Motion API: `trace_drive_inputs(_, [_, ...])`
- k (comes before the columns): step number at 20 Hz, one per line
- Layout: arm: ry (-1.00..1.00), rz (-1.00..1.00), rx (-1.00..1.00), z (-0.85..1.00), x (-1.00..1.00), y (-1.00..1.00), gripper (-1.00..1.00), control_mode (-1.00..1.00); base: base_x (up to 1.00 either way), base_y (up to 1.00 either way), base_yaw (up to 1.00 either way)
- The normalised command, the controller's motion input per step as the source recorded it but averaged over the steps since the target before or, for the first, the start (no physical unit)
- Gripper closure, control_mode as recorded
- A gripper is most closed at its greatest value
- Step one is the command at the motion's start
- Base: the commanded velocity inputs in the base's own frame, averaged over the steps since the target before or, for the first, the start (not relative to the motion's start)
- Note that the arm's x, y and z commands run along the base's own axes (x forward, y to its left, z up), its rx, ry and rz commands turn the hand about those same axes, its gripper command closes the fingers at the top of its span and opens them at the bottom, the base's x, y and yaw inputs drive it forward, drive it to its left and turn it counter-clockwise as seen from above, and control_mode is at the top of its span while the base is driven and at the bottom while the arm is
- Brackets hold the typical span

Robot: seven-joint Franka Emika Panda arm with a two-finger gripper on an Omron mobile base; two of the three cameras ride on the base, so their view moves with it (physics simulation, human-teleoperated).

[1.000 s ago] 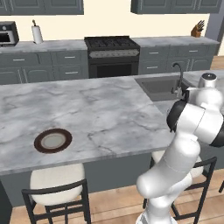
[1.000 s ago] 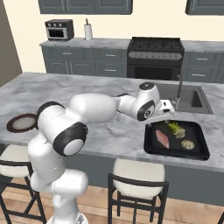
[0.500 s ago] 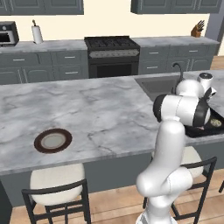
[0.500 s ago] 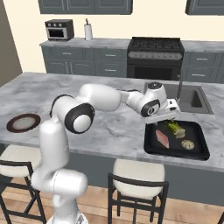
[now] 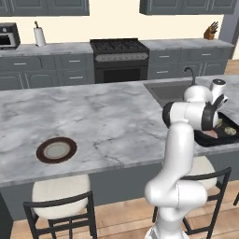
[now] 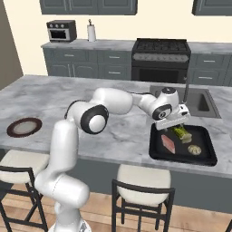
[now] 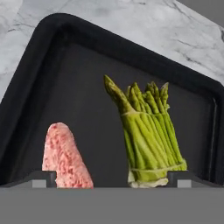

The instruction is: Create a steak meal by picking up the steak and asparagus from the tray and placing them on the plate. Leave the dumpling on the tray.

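Steak (image 7: pixel 65 155), a flat oblong slab of mottled pink-red raw meat with paler streaks, lies in the lower left of the hand view on the matte black floor of the tray (image 7: pixel 52 30). Just to its right, apart from it, stands out the asparagus (image 7: pixel 146 131): a bundle of ridged yellow-green stalks with pointed, scaly tips fanning toward the upper part of the frame and cut pale ends at the bottom. The tray is shallow and rectangular, with a raised rim and rounded corners, and rests on a grey-white marbled surface (image 7: pixel 131 22).

In the right base view the tray (image 6: pixel 156 153) sits at the right of the frame near the surface's front edge, just in front of the grey sink basin (image 6: pixel 204 105). The steak (image 6: pixel 168 143) lies at its left, the asparagus (image 6: pixel 181 132) behind it, and the small round pale dumpling (image 6: pixel 194 149) with a pleated top to the right. The hand (image 6: pixel 180 123) hangs over the tray's back part, above the asparagus, its jaws spread wide and holding nothing.

The round plate (image 6: pixel 24 127), dark brown at the rim and pale in the centre, lies far off at the left edge of that frame, well apart from the tray.
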Motion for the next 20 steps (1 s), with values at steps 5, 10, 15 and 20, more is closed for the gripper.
trace_drive_inputs(5, [0.00, 0.03, -0.02, -0.19, 0.29, 0.00, -1.00, -1.00, 0.00, 0.00, 0.00])
trace_drive_inputs(10, [0.00, 0.02, 0.00, -0.22, 0.26, 0.00, -1.00, -1.00, 0.00, 0.00, 0.00])
trace_drive_inputs(15, [0.00, 0.01, 0.00, -0.29, 0.18, -0.14, -1.00, -1.00, 0.00, 0.00, 0.00])
trace_drive_inputs(20, [0.00, 0.00, 0.00, -0.21, 0.21, -0.25, -1.00, -1.00, 0.00, 0.00, 0.00])
